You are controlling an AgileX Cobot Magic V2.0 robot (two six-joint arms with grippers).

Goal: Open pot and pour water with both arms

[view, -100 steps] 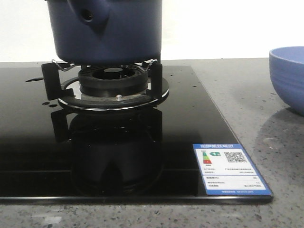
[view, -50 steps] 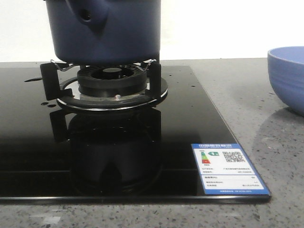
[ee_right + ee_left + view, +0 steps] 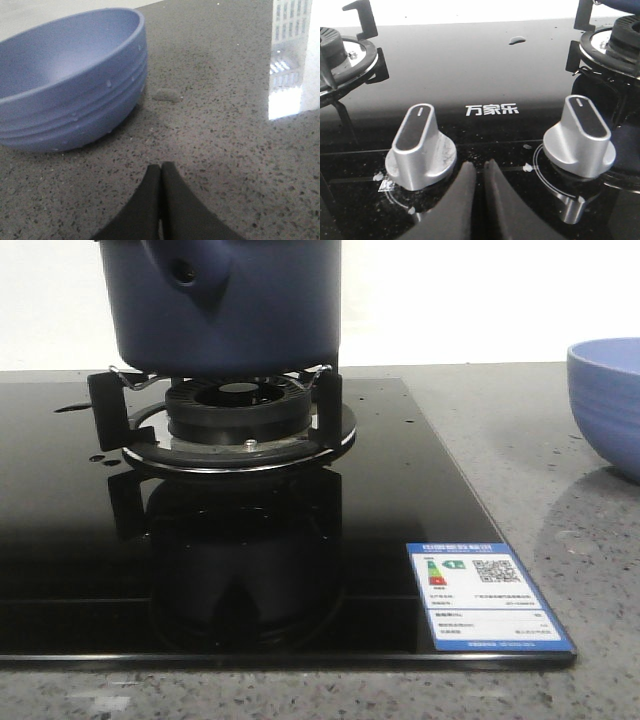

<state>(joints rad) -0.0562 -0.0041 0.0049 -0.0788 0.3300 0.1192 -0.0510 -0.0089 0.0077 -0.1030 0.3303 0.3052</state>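
The dark navy-blue pot [image 3: 225,305] stands on the burner grate [image 3: 235,420] of the black glass hob; its top and lid are cut off by the frame edge. Its handle mount with a small hole [image 3: 185,272] faces the camera. My left gripper [image 3: 479,165] is shut and empty, low over the hob between two silver knobs [image 3: 420,147] [image 3: 580,137]. My right gripper [image 3: 161,167] is shut and empty, low over the grey counter, a short way from the light blue ribbed bowl [image 3: 70,80]. Neither gripper shows in the front view.
The light blue bowl [image 3: 607,400] stands on the speckled counter right of the hob. A blue-and-white energy label [image 3: 485,598] is stuck on the hob's front right corner. A second burner [image 3: 342,57] shows in the left wrist view. Water drops lie on the glass [image 3: 516,40].
The front view shifts slightly left and back; pot, bowl and hob stay in place.
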